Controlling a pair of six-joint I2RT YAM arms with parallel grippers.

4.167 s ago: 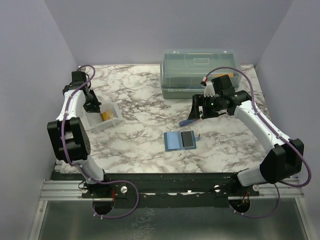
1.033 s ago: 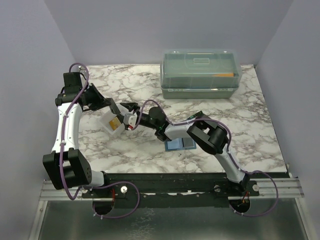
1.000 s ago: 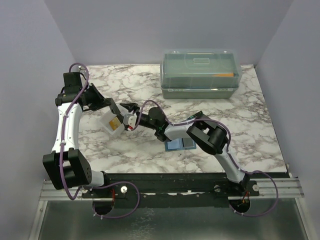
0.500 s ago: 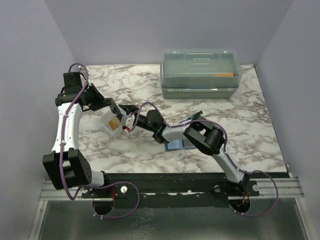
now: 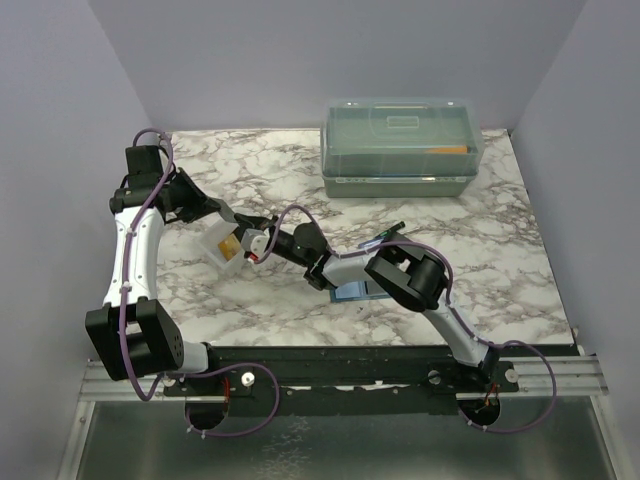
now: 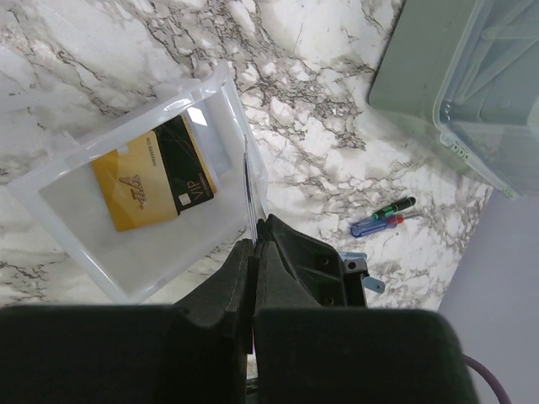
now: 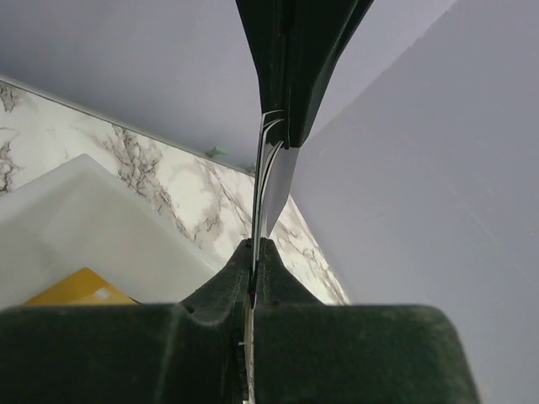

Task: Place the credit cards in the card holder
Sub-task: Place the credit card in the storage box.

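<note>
Thin whitish credit cards (image 6: 248, 185) show edge-on between both grippers, just above a small clear-white tray (image 5: 215, 252). My left gripper (image 5: 217, 206) is shut on them from the left. My right gripper (image 5: 248, 226) is shut on the same cards (image 7: 263, 185), its tips a little way from the left fingers (image 7: 290, 67). A yellow and black card (image 6: 156, 181) lies flat in the tray (image 6: 76, 210). The teal card holder (image 5: 352, 291) lies on the table near the front, mostly hidden under the right arm.
A large translucent lidded box (image 5: 400, 145) stands at the back right. A small blue and a small green screwdriver (image 5: 385, 235) lie on the marble right of centre. The right arm stretches low across the middle of the table. Pale walls close in three sides.
The right gripper's jaws have closed on the cards held by the left gripper, and its arm has moved far to the left. The left arm has risen and shifted a little.
</note>
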